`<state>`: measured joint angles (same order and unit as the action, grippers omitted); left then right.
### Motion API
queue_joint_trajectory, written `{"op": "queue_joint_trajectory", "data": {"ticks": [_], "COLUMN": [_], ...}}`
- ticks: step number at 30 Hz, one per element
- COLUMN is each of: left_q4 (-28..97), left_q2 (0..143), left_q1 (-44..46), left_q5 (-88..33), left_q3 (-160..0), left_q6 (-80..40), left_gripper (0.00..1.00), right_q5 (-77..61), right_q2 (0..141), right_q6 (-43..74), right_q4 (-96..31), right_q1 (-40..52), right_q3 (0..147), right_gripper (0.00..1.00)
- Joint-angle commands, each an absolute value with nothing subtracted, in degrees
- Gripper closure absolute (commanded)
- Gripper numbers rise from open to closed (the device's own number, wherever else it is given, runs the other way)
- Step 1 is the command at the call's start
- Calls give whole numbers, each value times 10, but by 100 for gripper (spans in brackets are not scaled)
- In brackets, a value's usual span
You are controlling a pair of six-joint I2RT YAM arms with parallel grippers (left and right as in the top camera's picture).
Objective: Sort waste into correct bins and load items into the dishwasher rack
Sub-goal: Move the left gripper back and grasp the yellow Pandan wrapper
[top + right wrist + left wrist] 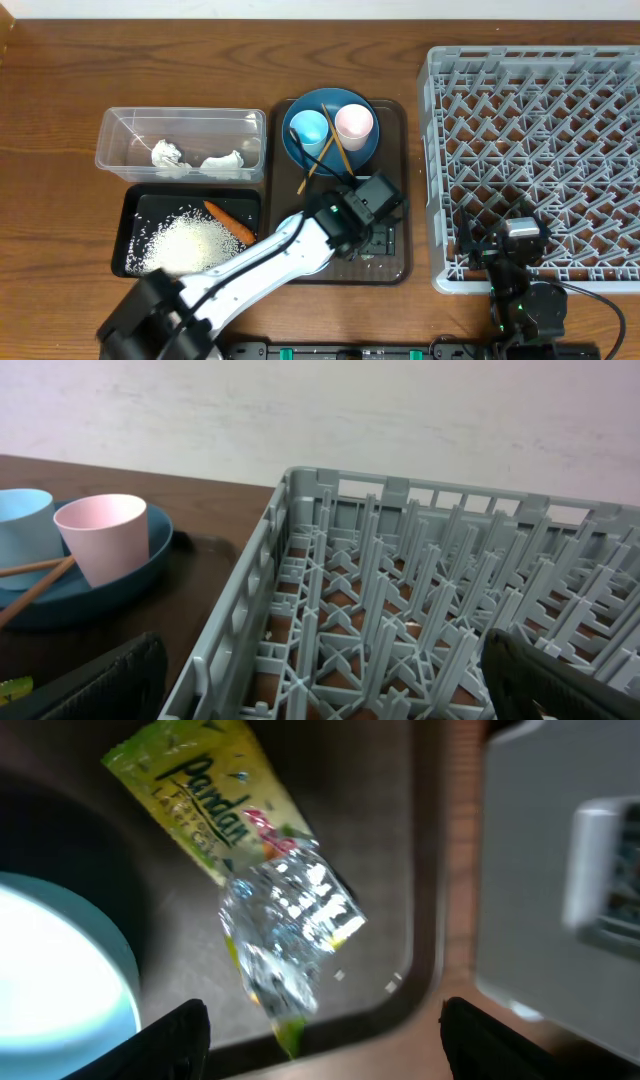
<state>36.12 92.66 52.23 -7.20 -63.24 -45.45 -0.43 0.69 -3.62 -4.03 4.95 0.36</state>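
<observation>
- Left claw point(325, 1032) is hovering released, empty, over the snack wrapper point(250, 870) lying at the brown tray's point(425, 920) near end.
- Its glossy film could be slipping free if the 2 fingers are closing off-centre.
- Right claw point(320, 680) is hanging released at the rack's point(400, 610) near edge.

Bright, even light from above fills the sharp overhead view, leaving only soft, short shadows on the table point(60, 90). The left wrist view is dimmer and blurred in parts, with white glare on the clear end of the snack wrapper point(290, 920) and the pale-blue bowl point(50, 980) washed out. The right wrist view is crisp on the dishwasher rack point(400, 610).
</observation>
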Motion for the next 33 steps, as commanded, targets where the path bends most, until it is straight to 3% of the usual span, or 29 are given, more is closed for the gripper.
{"op": "queue_joint_trajectory", "data": {"ticks": [1, 20, 24, 33], "left_q4": [352, 322, 320, 318], "left_q2": [951, 1043, 1046, 1046], "left_q1": [522, 524, 528, 561], "left_q5": [-53, -52, -49, 2], "left_q3": [-627, -627, -627, -627], "left_q6": [-469, -469, -469, -471], "left_gripper": [25, 25, 35, 37], "right_q5": [-4, -4, -4, -4], "right_q2": [4, 4, 4, 4], "right_q6": [-44, -44, -44, -44], "right_q4": [-43, -43, -43, -43], "right_q1": [53, 53, 53, 53], "right_q3": [3, 3, 3, 3], "right_gripper": [1, 1, 1, 1]}}
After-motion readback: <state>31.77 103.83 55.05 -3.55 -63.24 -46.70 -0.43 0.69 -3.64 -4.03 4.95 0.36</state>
